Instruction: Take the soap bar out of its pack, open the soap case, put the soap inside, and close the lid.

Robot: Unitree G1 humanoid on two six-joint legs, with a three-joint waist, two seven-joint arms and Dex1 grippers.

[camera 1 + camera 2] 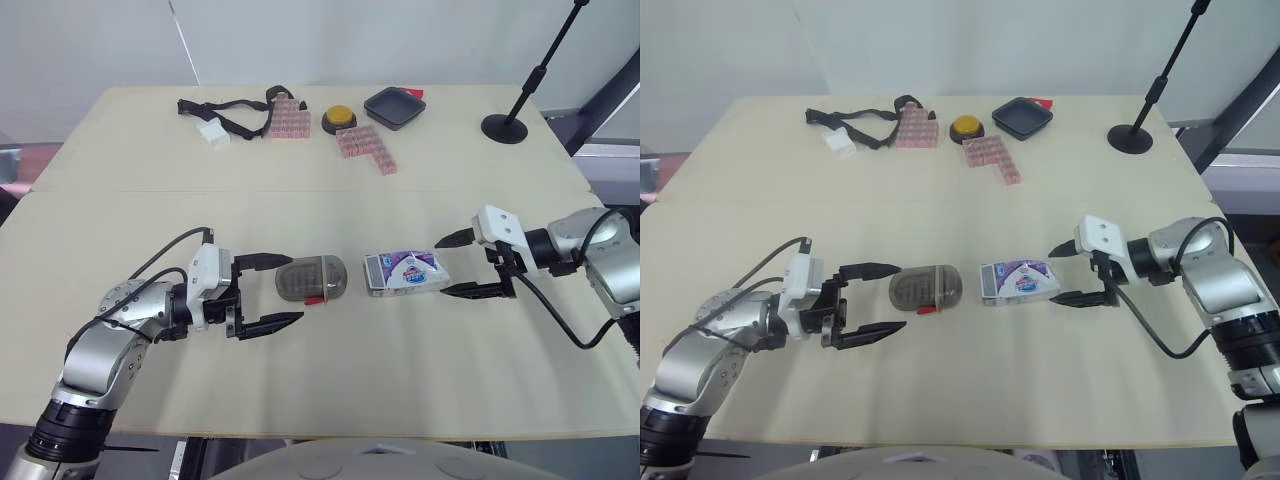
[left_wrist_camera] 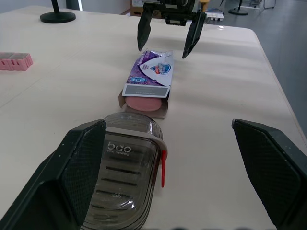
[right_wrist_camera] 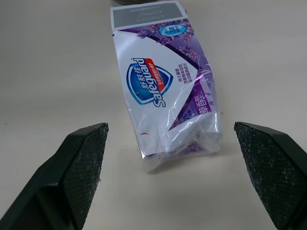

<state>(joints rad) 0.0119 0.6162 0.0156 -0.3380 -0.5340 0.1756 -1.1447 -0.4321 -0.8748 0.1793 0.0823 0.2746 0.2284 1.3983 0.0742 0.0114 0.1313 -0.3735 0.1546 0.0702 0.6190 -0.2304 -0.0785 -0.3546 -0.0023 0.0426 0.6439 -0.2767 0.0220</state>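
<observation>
A smoky grey soap case [image 1: 311,278] with a red latch lies shut at the table's middle. Just right of it lies the purple and white soap pack [image 1: 406,272]; its end toward the case is open, and the pink soap bar [image 2: 144,103] shows inside. My left gripper [image 1: 273,292] stands open just left of the case, fingers either side of its near end. My right gripper [image 1: 462,264] is open at the pack's crumpled right end [image 3: 182,143], not touching it.
Along the far edge lie a black strap with a white plug [image 1: 215,117], two pink block pieces [image 1: 365,147], a yellow button [image 1: 339,118] and a dark square dish [image 1: 394,107]. A black stand base [image 1: 504,127] sits at the far right.
</observation>
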